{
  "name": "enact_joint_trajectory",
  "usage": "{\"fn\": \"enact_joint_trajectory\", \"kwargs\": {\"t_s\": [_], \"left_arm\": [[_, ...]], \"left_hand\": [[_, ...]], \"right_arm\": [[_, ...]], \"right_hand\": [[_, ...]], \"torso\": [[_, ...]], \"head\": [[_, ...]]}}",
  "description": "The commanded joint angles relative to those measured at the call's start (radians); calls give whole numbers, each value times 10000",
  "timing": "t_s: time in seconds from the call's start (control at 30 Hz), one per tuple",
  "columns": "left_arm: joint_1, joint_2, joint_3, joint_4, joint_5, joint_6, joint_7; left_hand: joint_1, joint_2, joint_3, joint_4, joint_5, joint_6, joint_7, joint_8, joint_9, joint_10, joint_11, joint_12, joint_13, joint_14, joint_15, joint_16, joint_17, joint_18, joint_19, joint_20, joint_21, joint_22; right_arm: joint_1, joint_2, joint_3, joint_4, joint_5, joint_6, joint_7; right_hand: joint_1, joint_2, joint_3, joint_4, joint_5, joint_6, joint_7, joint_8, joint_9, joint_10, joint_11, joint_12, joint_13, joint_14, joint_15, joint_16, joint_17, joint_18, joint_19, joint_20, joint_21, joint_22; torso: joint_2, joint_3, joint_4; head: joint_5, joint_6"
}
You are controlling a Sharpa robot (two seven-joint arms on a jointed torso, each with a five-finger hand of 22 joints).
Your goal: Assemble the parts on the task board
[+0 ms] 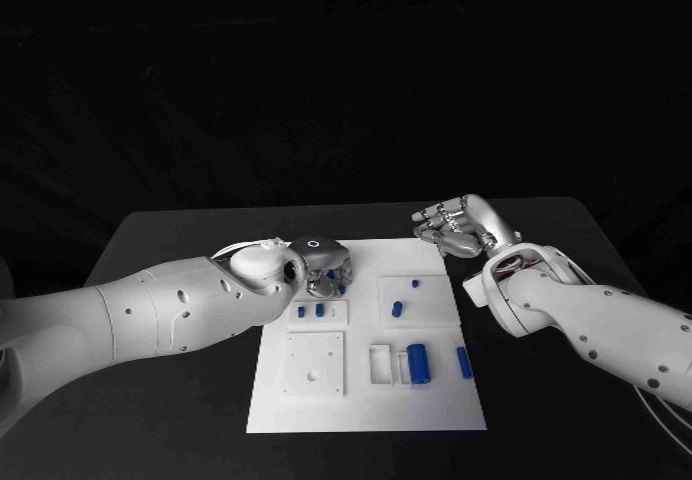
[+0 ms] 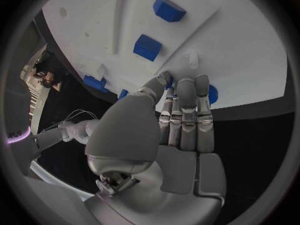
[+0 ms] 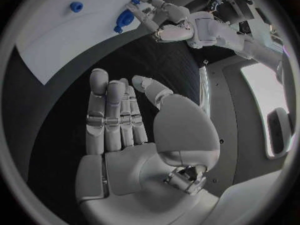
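Observation:
The white task board (image 1: 368,400) lies mid-table, also in the left wrist view as the task board (image 2: 244,45). My left hand (image 1: 320,270) hovers over its far left corner. There its straight fingers (image 2: 186,110) cover a blue part (image 2: 213,94) at the board's edge, and I cannot tell whether they grip it. Two blue blocks (image 2: 147,47) (image 2: 167,8) lie beyond the fingertips. My right hand (image 1: 462,228) hangs over the black table beside the board's far right corner, its fingers (image 3: 109,117) straight and holding nothing. A blue cylinder (image 1: 418,362) and a blue bar (image 1: 464,362) lie on the near right.
Small blue pegs (image 1: 415,284) (image 1: 398,309) stand in a raised white block on the board, two more (image 1: 302,311) (image 1: 320,310) in another. A white square plate (image 1: 315,362) and a white frame (image 1: 382,365) sit nearer me. Black table (image 1: 173,250) surrounds the board.

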Motion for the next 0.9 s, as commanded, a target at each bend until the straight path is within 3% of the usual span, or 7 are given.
{"fn": "enact_joint_trajectory", "kwargs": {"t_s": [0.03, 0.3, 0.33, 0.6, 0.8, 0.9], "left_arm": [[-33, 23, -11, 40, 51, 169, 10], [-35, 7, -11, 45, 55, 487, -72], [-35, 4, -11, 46, 55, 526, -78], [-38, -4, -11, 66, 56, 472, -100], [-47, -40, -10, 112, 106, 161, -116], [-56, -93, -9, 174, 193, -81, -107]], "left_hand": [[61, -9, 13, 88, -25, 99, 104, -14, -6, 64, -6, -30, -10, 81, -19, 52, 2, 43, 81, -30, -22, 200], [260, 379, 132, 77, 79, 906, 91, -23, 6, 678, -154, -34, -9, 165, -65, 101, 16, 35, 87, -78, 111, 237], [331, 520, 119, 21, 109, 1104, 81, -11, 14, 839, -202, -31, -5, 197, -81, 114, 20, 40, 67, -95, 193, 242], [497, 991, -72, -264, 87, 1533, 89, -18, 19, 1185, -285, -25, 0, 296, -97, 128, 33, 110, -44, -116, 598, 244], [452, 1123, 36, -385, 12, 1744, 52, -10, 31, 1445, -346, -25, 1, 447, -130, 173, 64, 168, -20, -143, 851, 237], [363, 1081, 251, -480, -16, 1782, 46, -24, 21, 1480, -355, -27, 0, 488, -145, 144, 78, 174, -48, -164, 1006, 229]], "right_arm": [[-5, 14, 1, 5, -1, 129, 106], [-5, 16, 1, 2, -1, 121, 109], [-5, 17, 1, 1, -2, 120, 109], [-5, 24, 1, -7, -2, 113, 114], [-6, 32, 1, -16, -5, 114, 115], [-6, 36, 1, -24, -9, 115, 116]], "right_hand": [[3, 122, -19, -15, 16, 4, 22, -36, -9, -58, -18, -67, -8, 38, -31, 27, -13, 137, 211, 15, -64, 9], [3, 122, -19, -15, 16, 4, 22, -36, -9, -58, -18, -67, -8, 38, -31, 27, -13, 137, 211, 15, -64, 9], [3, 122, -19, -15, 16, 4, 22, -36, -9, -58, -18, -67, -8, 38, -31, 27, -13, 137, 211, 15, -64, 9], [-13, 126, -18, -21, 34, 12, 19, -36, -9, -48, -21, -61, -15, 30, -31, 32, -24, 136, 212, 17, -94, 51], [-4, 128, -16, -34, 33, 20, 18, -36, -9, -44, -22, -59, -17, 26, -31, 34, -28, 136, 216, 16, -107, 70], [6, 135, -11, -42, 36, 23, 18, -36, -9, -46, -22, -59, -19, 25, -32, 35, -30, 136, 215, 15, -114, 80]], "torso": [[4, -1, -6], [3, 1, -5], [4, 0, -5], [6, -1, -4], [7, -2, -4], [6, -3, -3]], "head": [[2, 0], [-4, -7], [-5, -8], [-6, -1], [-4, 11], [-4, 14]]}}
